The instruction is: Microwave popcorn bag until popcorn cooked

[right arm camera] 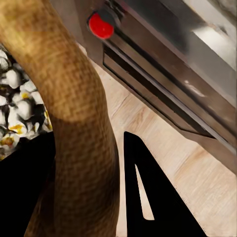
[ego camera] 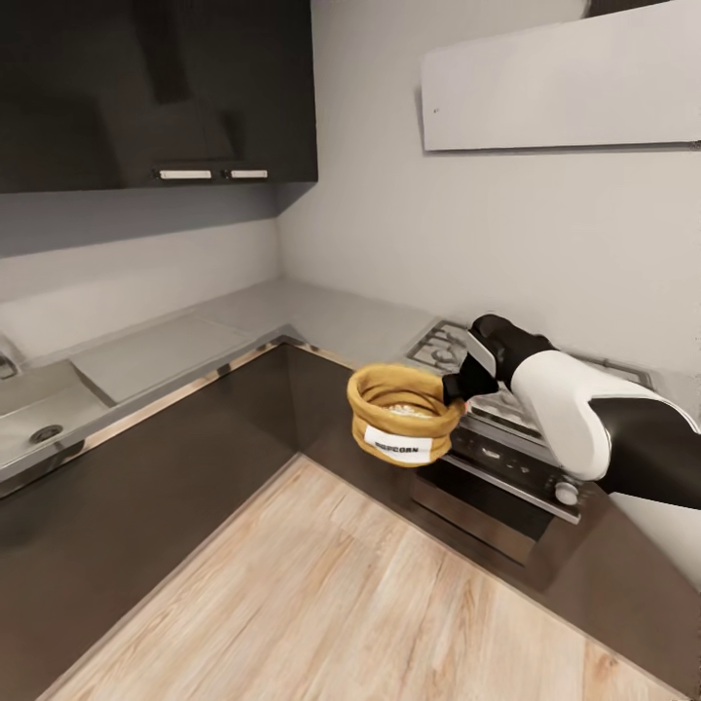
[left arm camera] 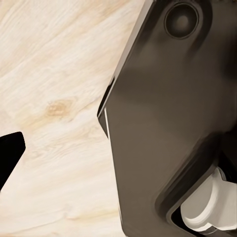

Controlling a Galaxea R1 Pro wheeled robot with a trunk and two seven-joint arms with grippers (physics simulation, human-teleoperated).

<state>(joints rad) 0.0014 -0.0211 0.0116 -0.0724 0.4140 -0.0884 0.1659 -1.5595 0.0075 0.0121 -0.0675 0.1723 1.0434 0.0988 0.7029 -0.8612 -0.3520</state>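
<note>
Gripping popcorn bag rim, right pincer clenched, held above floor near oven, popcorn inside, left pincer state unclear.

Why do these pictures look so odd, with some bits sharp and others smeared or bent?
Head view: straight countertop edges splay outward like a wide lens, and the dark cabinets shine with soft reflections. Right wrist view: the popcorn bag rim sits so close it looks huge and soft, while the popcorn stays fairly crisp. Left wrist view: the dark robot body nearby is blurred against the wood floor.
</note>
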